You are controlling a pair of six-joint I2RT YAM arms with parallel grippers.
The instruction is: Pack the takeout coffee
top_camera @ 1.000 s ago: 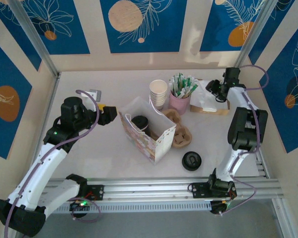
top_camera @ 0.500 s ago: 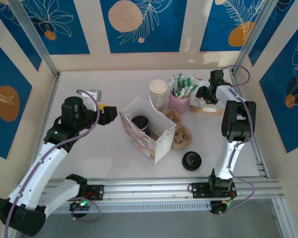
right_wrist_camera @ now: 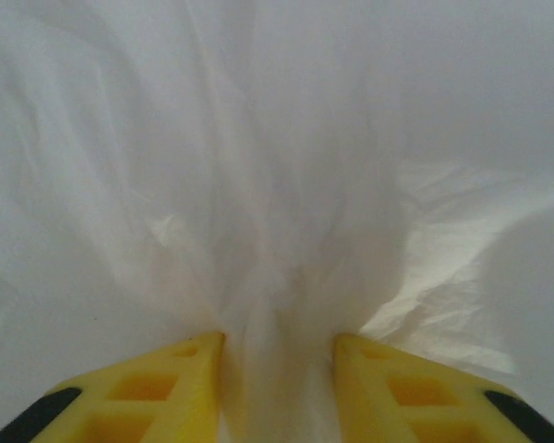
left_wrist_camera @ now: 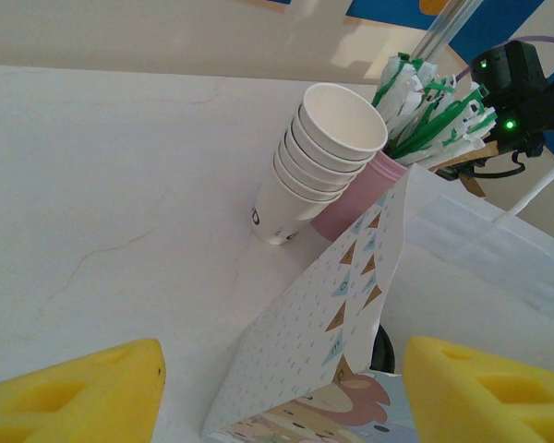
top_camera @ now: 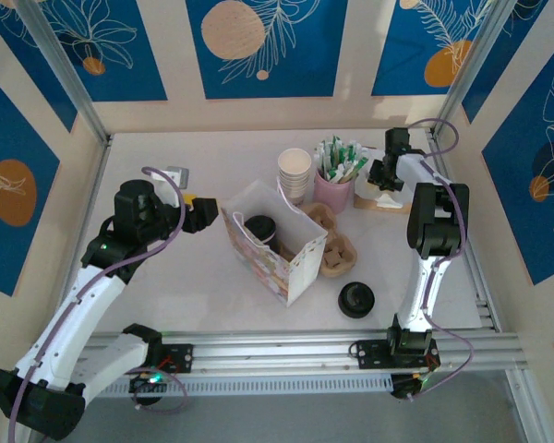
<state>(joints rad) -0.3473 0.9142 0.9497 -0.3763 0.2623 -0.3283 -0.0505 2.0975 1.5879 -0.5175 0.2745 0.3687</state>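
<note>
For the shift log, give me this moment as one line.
left hand: open, beside patterned paper bag | right hand: pinching white paper napkin | black-lidded cup: inside bag

The left gripper point(left_wrist_camera: 282, 397) is spread wide, its yellow fingertips point(left_wrist_camera: 74, 392) sitting at the near left and near right corners. The corner edge of the patterned paper bag point(left_wrist_camera: 323, 360) rises between them. Beyond the bag, a stack of white paper cups point(left_wrist_camera: 319, 161) stands on the white table point(left_wrist_camera: 120, 166), just left of a pink cup point(left_wrist_camera: 355, 198) stuffed with green-and-white sachets point(left_wrist_camera: 429, 115). At the far right, the black right arm point(left_wrist_camera: 517, 83) shows green lights
</note>
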